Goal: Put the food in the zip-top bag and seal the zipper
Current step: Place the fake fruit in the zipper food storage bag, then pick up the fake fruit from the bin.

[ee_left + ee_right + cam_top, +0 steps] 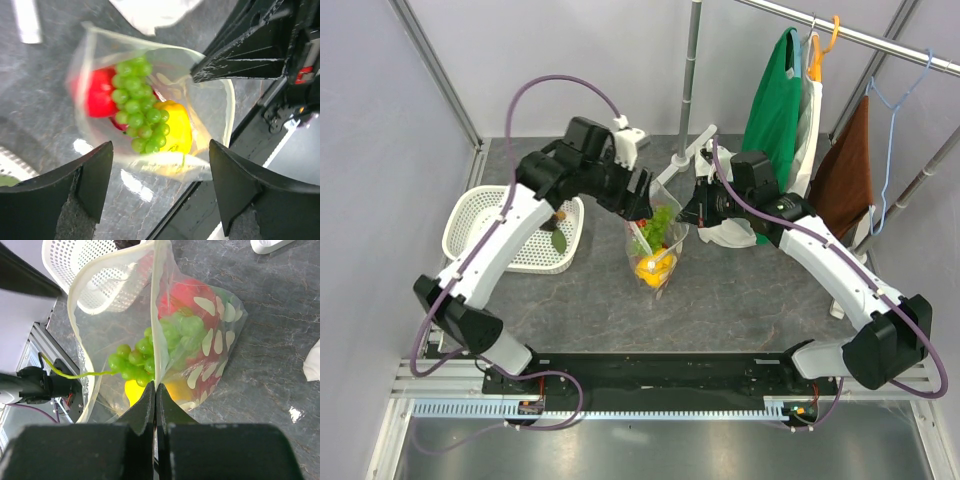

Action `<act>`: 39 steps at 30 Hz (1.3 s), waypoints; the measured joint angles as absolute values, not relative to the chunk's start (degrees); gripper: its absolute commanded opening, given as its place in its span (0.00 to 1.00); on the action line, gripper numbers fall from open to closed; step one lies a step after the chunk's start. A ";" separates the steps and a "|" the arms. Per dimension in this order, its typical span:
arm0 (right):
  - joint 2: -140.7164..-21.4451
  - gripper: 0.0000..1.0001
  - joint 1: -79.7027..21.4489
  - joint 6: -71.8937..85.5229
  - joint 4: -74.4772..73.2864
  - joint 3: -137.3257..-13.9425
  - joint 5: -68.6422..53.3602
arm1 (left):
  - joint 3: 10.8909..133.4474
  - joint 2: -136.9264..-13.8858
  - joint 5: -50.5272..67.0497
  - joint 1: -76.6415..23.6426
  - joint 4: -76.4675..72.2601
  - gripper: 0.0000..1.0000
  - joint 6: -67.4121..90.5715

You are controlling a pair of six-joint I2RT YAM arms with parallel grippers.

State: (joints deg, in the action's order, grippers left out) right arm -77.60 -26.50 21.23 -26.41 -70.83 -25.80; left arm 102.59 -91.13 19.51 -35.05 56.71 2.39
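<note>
The zip-top bag (pixel 658 250) hangs mouth-up over mid-table, with the green bunch (pixel 137 105), the red piece (pixel 97 92) and the yellow-orange one (pixel 177 127) lying at its bottom. The right gripper (pixel 156 390) is clamped flat on the bag's rim, pinching the zipper (pixel 154 315) strip at one end of the mouth. Above the mouth the left gripper (pixel 160 150) stands spread wide, holding nothing. Filling the bag still looks like the step in hand. The left fingers should go back to the basket for the next piece of food. A white basket (pixel 470 215) stands left of the bag and a white cloth (pixel 725 235) right of it. In front of the bag the table (pixel 720 310) gives room.
</note>
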 measured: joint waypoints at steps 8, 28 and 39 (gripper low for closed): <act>-77.60 0.00 -26.50 21.17 -26.41 -70.87 -25.80 | 98.65 -83.35 23.00 -12.58 55.18 0.81 2.04; -77.73 0.00 -26.50 19.92 -26.81 -71.20 -25.78 | 87.18 -102.00 13.43 6.72 46.50 0.78 -6.68; -78.61 0.00 -26.50 19.73 -27.00 -71.79 -25.78 | 84.58 -106.54 12.88 6.61 42.26 0.78 -6.72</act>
